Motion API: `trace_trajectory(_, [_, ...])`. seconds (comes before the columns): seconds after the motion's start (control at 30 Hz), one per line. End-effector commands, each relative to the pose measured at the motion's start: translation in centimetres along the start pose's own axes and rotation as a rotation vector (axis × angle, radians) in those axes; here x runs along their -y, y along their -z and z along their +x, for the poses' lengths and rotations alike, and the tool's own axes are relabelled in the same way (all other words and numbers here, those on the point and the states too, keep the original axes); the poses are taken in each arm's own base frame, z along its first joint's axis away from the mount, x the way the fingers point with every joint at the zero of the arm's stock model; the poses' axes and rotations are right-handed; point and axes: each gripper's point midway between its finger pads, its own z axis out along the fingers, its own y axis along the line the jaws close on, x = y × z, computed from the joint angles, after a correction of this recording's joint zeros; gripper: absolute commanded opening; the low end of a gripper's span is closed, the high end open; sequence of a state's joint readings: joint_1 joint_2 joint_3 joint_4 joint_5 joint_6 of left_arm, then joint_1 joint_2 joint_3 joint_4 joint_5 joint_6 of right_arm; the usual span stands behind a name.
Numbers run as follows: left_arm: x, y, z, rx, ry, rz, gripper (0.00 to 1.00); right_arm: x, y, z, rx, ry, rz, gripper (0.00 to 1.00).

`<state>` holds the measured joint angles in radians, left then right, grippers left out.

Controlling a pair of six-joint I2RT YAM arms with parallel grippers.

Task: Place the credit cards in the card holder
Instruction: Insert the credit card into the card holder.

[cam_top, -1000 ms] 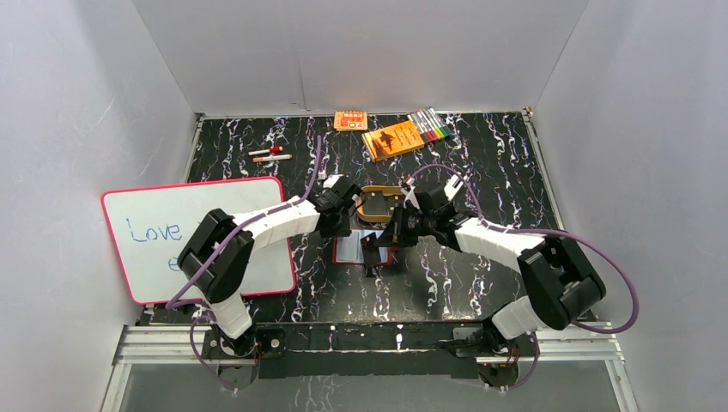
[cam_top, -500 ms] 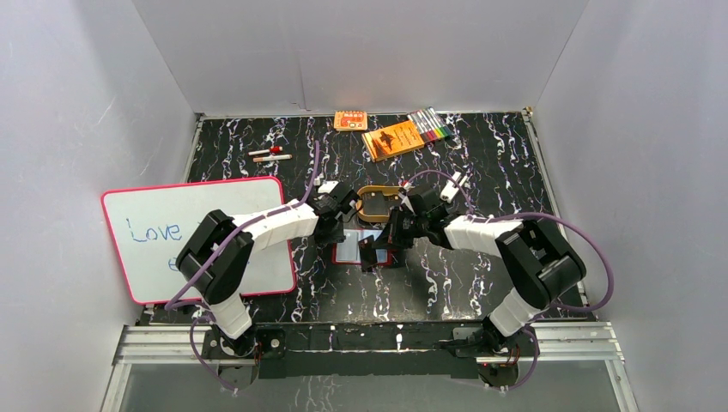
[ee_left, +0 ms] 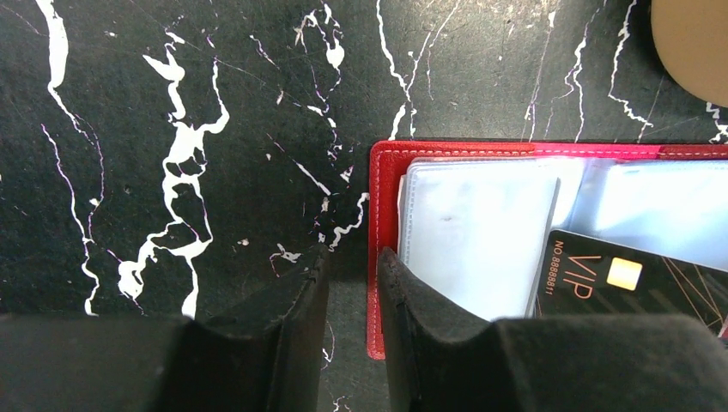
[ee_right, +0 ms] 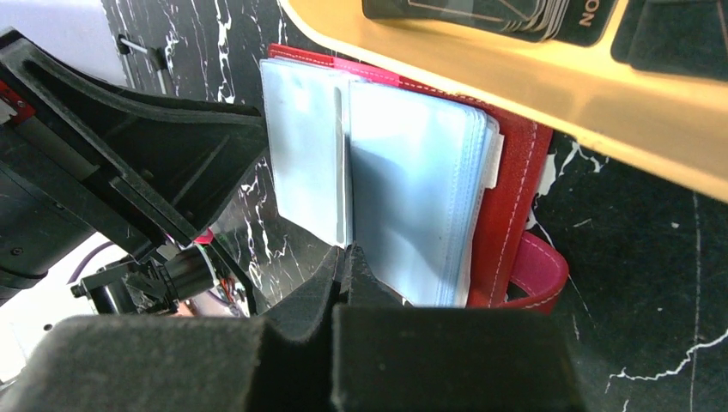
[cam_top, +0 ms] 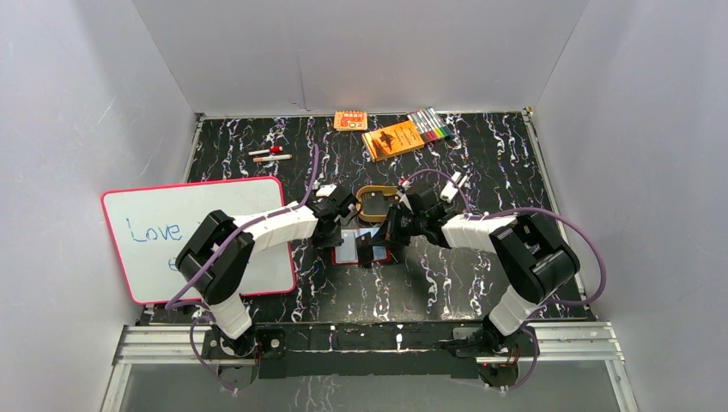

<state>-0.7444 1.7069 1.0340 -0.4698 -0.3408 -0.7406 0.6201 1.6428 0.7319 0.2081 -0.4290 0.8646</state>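
The card holder [cam_top: 347, 250] lies open on the table, a red wallet [ee_left: 383, 197] with its clear sleeves [ee_right: 412, 172] upward. My right gripper [ee_right: 348, 253] is shut on a black credit card [ee_left: 635, 287], which slants over the right-hand sleeves. In the right wrist view that card [ee_right: 340, 172] shows edge-on as a thin line between the sleeves. My left gripper [ee_left: 352, 279] stands slightly open over the wallet's left edge, with one finger [ee_left: 421, 313] resting on the sleeves. More dark credit cards [ee_right: 481, 17] lie in the yellow tray [cam_top: 361, 196] just behind the wallet.
A pink-framed whiteboard [cam_top: 197, 236] lies at the left, close to the left arm. At the back are two orange packets [cam_top: 395, 139], a set of coloured markers [cam_top: 429, 125] and two small pens [cam_top: 270, 154]. White walls stand on three sides.
My right gripper has carried the card left and down onto the open wallet. The left gripper has shifted slightly, staying at the wallet's left edge.
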Motion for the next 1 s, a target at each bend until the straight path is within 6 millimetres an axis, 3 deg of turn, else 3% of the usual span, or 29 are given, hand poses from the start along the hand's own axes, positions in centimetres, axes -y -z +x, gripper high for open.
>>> trace_trajectory(0.0, [-0.8,0.5,0.3,0.003,0.004,-0.012,0.25,-2.3,-0.4,-1.8,0.044,0.036,-0.082,0.0])
trace_trajectory(0.5, [-0.6,0.2,0.8,-0.01,0.003,-0.005,0.25,-2.6,-1.1,-1.7,0.023,0.057,-0.121,0.0])
trace_trajectory(0.97, [-0.5,0.1,1.0,-0.019,0.003,0.004,0.24,-1.3,-1.6,-2.7,0.083,0.039,-0.068,0.0])
